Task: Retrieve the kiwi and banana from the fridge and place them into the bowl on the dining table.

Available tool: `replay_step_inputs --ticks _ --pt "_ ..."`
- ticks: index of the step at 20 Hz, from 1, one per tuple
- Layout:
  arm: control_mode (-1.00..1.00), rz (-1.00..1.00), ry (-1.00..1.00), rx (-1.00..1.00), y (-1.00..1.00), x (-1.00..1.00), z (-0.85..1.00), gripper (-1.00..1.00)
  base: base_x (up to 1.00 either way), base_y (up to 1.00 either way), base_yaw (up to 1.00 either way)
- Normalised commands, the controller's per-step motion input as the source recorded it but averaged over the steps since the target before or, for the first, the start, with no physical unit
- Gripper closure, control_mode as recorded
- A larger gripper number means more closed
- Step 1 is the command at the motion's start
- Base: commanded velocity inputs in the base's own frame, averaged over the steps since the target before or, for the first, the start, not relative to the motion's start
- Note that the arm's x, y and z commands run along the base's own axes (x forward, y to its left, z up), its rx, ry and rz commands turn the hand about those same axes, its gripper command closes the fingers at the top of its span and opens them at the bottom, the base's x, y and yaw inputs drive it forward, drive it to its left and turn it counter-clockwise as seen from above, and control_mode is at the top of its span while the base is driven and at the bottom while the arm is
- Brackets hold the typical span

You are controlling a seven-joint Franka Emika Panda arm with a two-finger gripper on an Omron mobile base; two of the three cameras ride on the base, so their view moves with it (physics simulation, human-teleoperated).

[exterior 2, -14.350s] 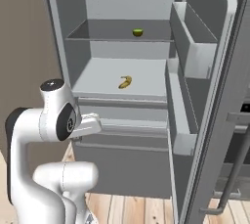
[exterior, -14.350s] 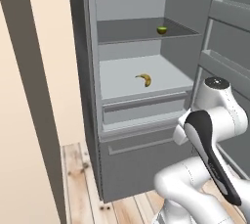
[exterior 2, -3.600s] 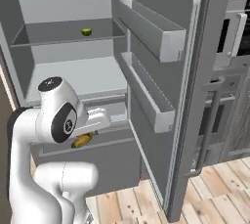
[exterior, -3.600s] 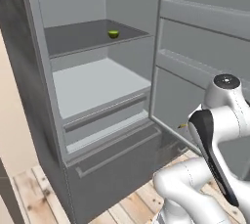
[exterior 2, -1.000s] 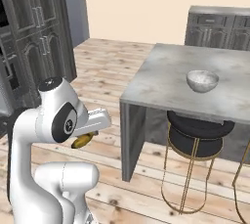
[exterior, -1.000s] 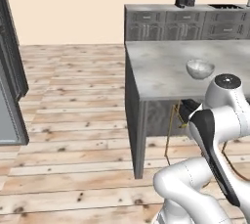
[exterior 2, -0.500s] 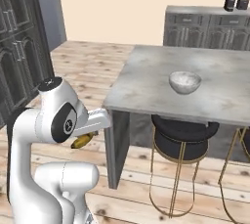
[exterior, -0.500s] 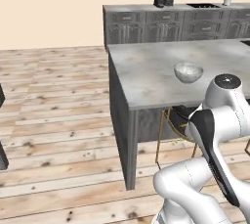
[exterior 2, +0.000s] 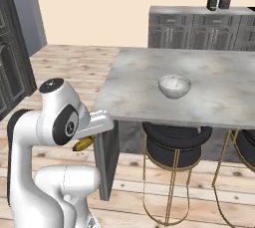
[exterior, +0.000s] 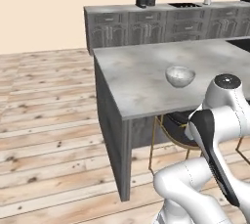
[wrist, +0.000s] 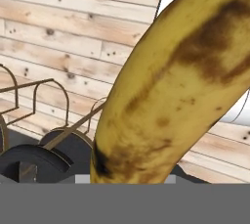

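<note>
A yellow banana (wrist: 176,86) with brown patches looms close up in the hand view. In the right base view the banana (exterior 2: 81,145) pokes out under my hand, low beside the dining table's near corner, with my gripper (exterior 2: 86,141) shut on it. The bowl (exterior: 180,76) (exterior 2: 174,85), pale and speckled, stands on the light-grey marbled dining table (exterior: 132,78) (exterior 2: 132,85), ahead of and above the hand. The kiwi and the fridge are out of view.
Black-seated stools on gold wire legs (exterior 2: 175,147) (exterior: 177,123) are tucked under the table's near side. A dark-grey wall counter (exterior: 161,22) (exterior 2: 199,23) with small appliances runs behind. Tall dark cabinets (exterior 2: 10,72) stand at left. Bare wooden floor (exterior: 44,120) lies left of the table.
The base has driven on, so the whole picture has shifted: table and bowl now sit nearer and more central. The banana stays in my gripper.
</note>
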Motion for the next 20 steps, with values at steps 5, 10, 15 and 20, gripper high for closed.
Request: replay_step_inputs --ticks 5,10,15,20 --pt "1.0 0.0 0.0 0.0 0.0 0.0 0.0 1.0 0.17 0.48 -0.19" --pt "1.0 0.0 0.0 0.0 0.0 0.0 0.0 1.0 0.26 0.59 -0.18" --pt "1.0 0.0 0.0 0.0 0.0 0.0 0.0 1.0 0.44 0.45 -0.18" --pt "1.0 0.0 0.0 0.0 0.0 0.0 0.0 1.0 0.53 0.2 -0.19"
